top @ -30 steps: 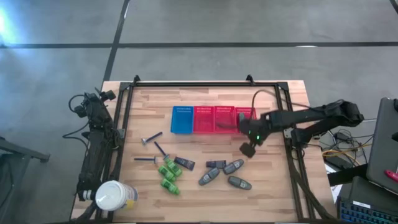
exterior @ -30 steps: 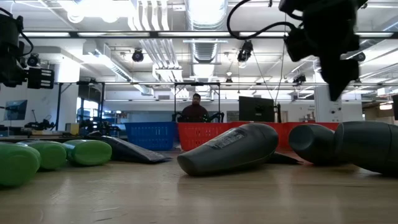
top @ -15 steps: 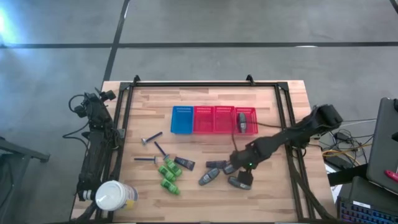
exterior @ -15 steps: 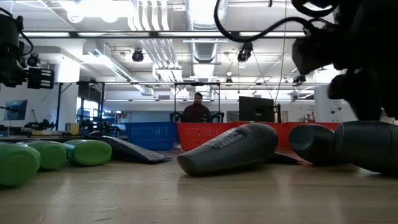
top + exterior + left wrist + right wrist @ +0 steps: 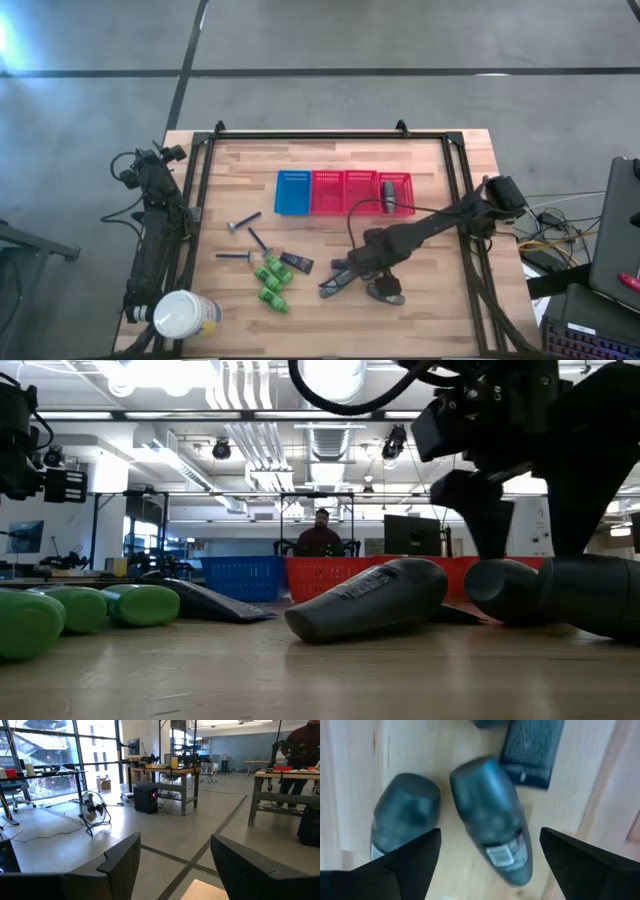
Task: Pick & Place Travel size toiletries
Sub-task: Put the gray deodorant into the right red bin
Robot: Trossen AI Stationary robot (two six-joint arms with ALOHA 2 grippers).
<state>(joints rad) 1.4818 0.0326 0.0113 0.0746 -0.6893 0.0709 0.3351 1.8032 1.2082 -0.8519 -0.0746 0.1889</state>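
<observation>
Wooden worktop (image 5: 420, 180) is carrying crowded grey containers (image 5: 492, 820); right gripper (image 5: 487, 865), fingers apart, is straddling one, risking nudging its neighbour (image 5: 405, 810).

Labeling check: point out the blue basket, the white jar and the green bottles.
blue basket (image 5: 292, 193), high view, its mesh floor.
white jar (image 5: 181, 314), high view, centre of its lid.
green bottles (image 5: 270, 282), high view, the middle one's body.

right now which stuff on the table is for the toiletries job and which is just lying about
For the job:
- green bottles
- grey oval containers
- dark tubes
- razors
- right gripper, open over the containers

Lying about:
- white jar
- left gripper, parked off-table
</observation>
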